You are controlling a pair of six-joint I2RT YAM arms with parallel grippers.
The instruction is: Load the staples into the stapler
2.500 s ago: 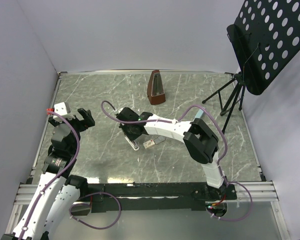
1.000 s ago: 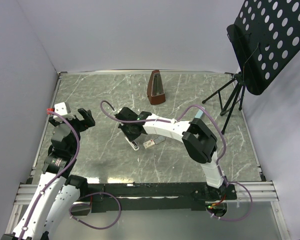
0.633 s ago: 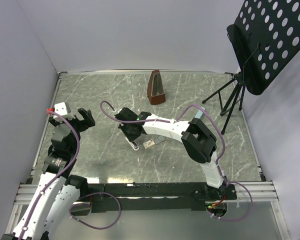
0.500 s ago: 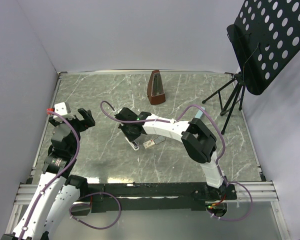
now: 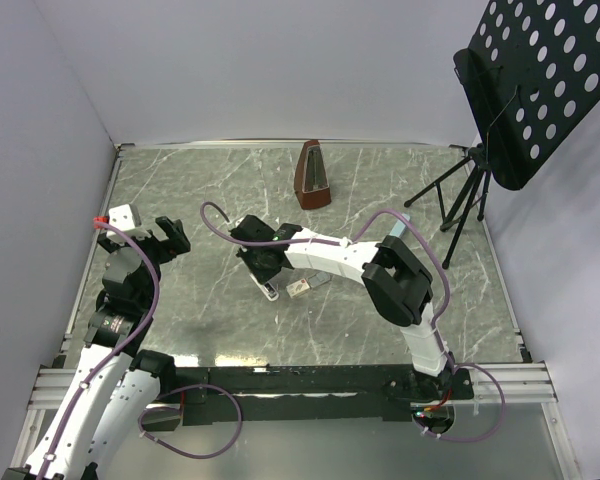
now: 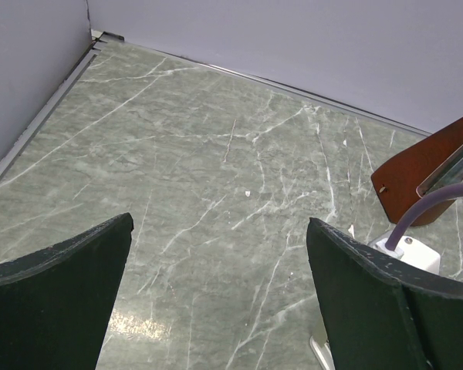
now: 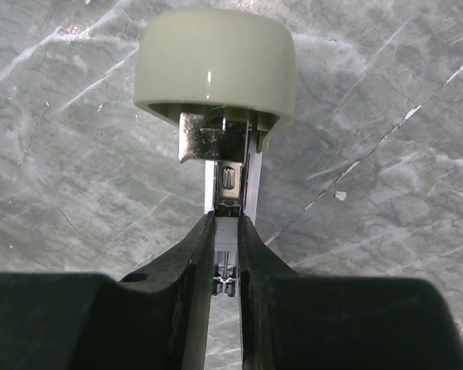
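The right gripper (image 7: 225, 228) pinches the grey staple strip (image 7: 225, 245) at lower centre of the wrist view, lined up with the open stapler (image 7: 216, 62). The left gripper (image 6: 220, 231) hangs wide open. If released tilted, the strip could jam on the rail or spill beside it.

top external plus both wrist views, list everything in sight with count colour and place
table: one, grey-green marble, under everything
metronome: one, brown, far middle of the table
music stand: one, black and perforated, far right on a tripod
stapler: one, cream, opened, mid-table at the right hand
staple box: one, tan, just right of the stapler
staple strip: one, grey, between the right hand's fingers, in line with the stapler's rail
left hand: one, black, open and empty, at the table's left side
right hand: one, black, closed narrowly on the staple strip
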